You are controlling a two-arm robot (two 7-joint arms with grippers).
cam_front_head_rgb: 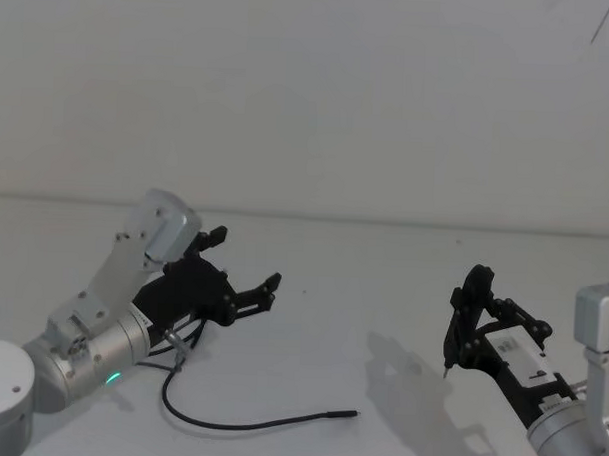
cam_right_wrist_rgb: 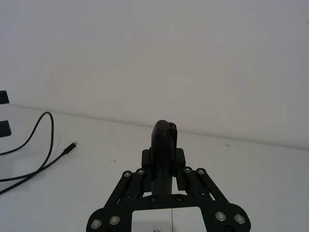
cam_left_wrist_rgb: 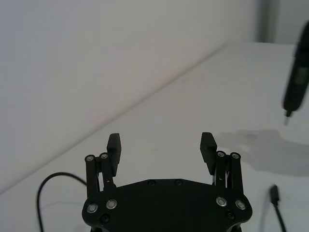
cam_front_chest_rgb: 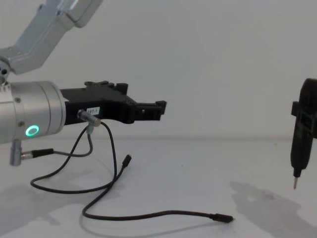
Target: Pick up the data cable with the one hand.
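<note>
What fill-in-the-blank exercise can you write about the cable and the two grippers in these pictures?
1. The left gripper hovers above the table with its jaws ____.
2. The data cable lying on the table is ____ in colour.
3. The right gripper is shut on a pen-like tool whose metal tip points ____.
4. The ring light on the left arm glows ____.

Missing words: open; black; down; green.

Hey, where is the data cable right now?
The data cable lies on the table at the robot's left in the head view, beneath the open left gripper, one plug reaching toward the pen-like tool in the right gripper.
</note>
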